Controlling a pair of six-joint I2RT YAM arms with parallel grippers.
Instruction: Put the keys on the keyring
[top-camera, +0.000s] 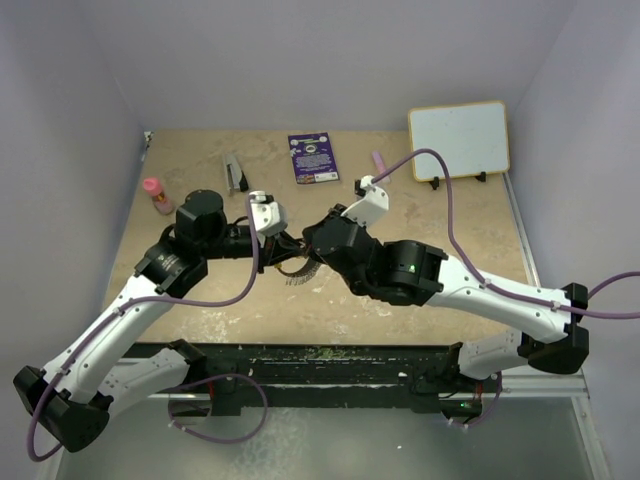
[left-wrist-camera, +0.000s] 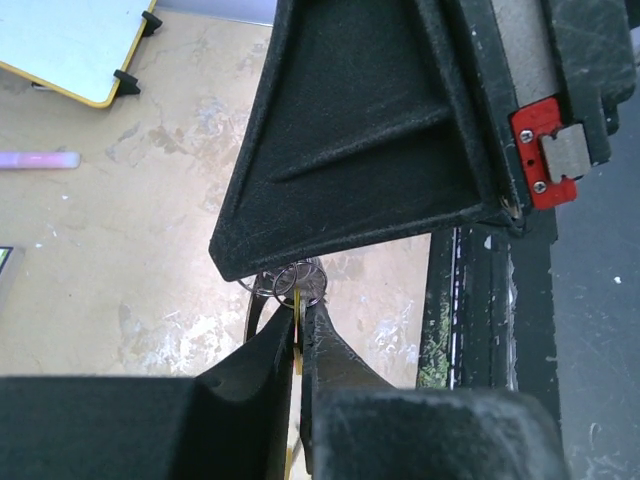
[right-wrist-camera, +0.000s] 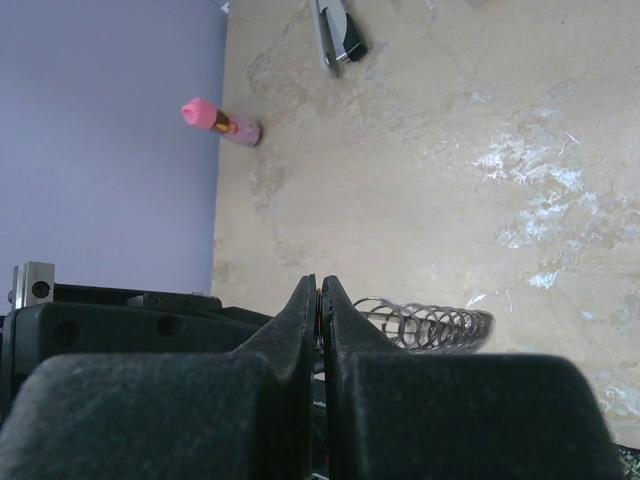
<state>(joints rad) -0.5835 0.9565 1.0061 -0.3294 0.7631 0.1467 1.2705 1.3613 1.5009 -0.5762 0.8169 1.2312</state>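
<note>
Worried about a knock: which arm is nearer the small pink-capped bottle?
Left. The left arm sits close beside the bottle; the right arm lies far to its right.

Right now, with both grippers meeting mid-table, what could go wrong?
1. The left gripper pinches the key with only a thin yellow sliver showing. It may twist or slip when pushed against the keyring.
2. The keyring sticks out sideways from the shut right gripper like a loose coil, so it may flex away or pull free.
3. The two grippers' tips are almost touching, so a small misalignment could make them collide.
</note>
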